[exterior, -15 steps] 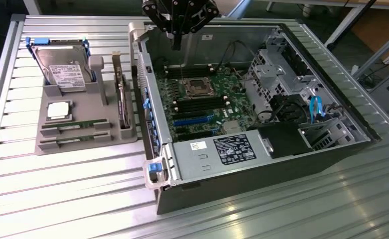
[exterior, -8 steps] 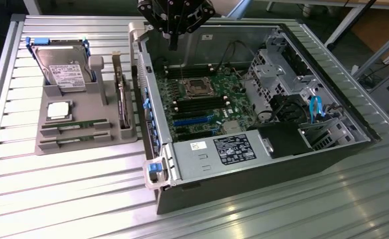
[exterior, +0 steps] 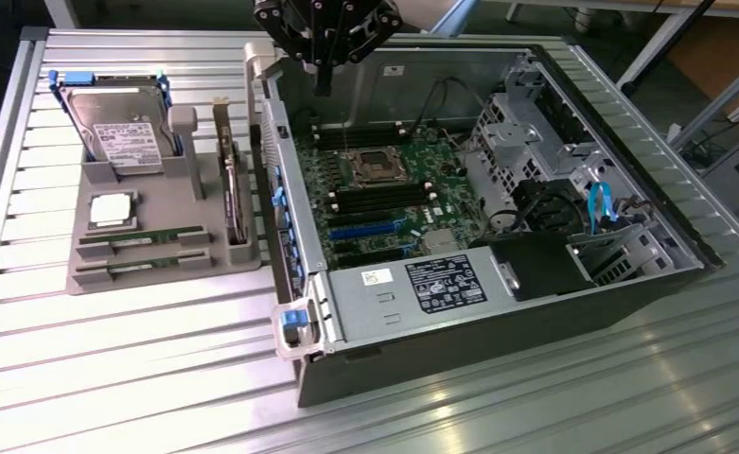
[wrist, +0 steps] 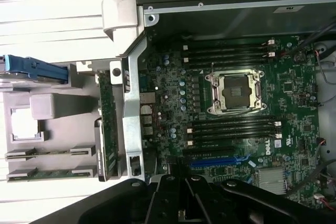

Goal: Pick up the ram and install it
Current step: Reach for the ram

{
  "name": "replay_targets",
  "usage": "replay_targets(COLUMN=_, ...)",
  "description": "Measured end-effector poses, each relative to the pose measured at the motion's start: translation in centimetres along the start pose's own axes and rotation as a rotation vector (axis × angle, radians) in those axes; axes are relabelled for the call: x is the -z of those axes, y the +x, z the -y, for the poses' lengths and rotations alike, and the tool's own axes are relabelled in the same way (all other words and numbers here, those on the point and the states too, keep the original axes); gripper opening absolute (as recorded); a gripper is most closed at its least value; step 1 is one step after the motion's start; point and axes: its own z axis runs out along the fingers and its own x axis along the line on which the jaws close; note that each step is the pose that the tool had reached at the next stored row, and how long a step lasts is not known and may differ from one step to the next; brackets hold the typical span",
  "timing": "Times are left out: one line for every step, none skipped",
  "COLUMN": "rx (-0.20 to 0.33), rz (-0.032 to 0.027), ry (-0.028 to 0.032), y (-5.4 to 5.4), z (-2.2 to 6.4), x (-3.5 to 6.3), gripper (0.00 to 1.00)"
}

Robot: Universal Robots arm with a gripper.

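On the slatted metal table [exterior: 116, 378]: an open computer case and a grey holder stand side by side, the holder toward the exterior view's left.
Computer case [exterior: 470, 369]: it lies on its side with the cover off, so its inside faces upward.
Motherboard [exterior: 401, 213] [wrist: 168, 93]: green, flat on the case floor. It carries a bare CPU socket [exterior: 376, 168] [wrist: 233, 92] with rows of long black memory slots [exterior: 366, 200] [wrist: 233, 129] on either side of it.
Grey holder [exterior: 167, 286] [wrist: 52, 114]: a moulded tray of parts, just beside the case wall.
Gripper [exterior: 325, 83] [wrist: 181, 205]: black, hanging over the far end of the case, above the motherboard's edge. I cannot tell whether the claw is wide or narrow. It is well apart from both rams.
Hard drive [exterior: 119, 132]: grey with blue rails, seated at the holder's far end.
CPU chip [exterior: 113, 210]: square and silver, in its pocket between the drive and the rams.
First ram [exterior: 142, 238] [wrist: 50, 153]: a thin green stick lying on edge in its groove of the holder.
Second ram [exterior: 142, 268] [wrist: 47, 173]: the same kind, in the next groove, parallel to the first and nearest the holder's front edge.
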Motion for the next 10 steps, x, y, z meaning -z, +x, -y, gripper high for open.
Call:
replay_targets(rx=0.0, rz=0.0, ry=0.0, y=0.09, z=0.01, x=0.0, gripper=0.1)
replay_targets(rx=0.0, rz=0.0, ry=0.0, y=0.18, z=0.02, x=0.01, gripper=0.1)
replay_targets(rx=0.0, rz=0.0, ry=0.0, y=0.26, z=0.02, x=0.01, gripper=0.1)
replay_targets(rx=0.0, rz=0.0, ry=0.0001, y=0.34, z=0.03, x=0.01, gripper=0.1)
replay_targets(rx=0.0, rz=0.0, ry=0.0001, y=0.42, z=0.04, x=0.02, gripper=0.1)
replay_targets(rx=0.0, rz=0.0, ry=0.0, y=0.54, z=0.04, x=0.02, gripper=0.1)
replay_targets(rx=0.0, rz=0.0, ry=0.0001, y=0.61, z=0.05, x=0.02, gripper=0.1)
replay_targets(rx=0.0, rz=0.0, ry=0.0, y=0.7, z=0.05, x=0.02, gripper=0.1)
replay_targets(rx=0.0, rz=0.0, ry=0.0001, y=0.8, z=0.06, x=0.02, gripper=0.1)
replay_targets(rx=0.0, rz=0.0, ry=0.0, y=0.89, z=0.07, x=0.02, gripper=0.1)
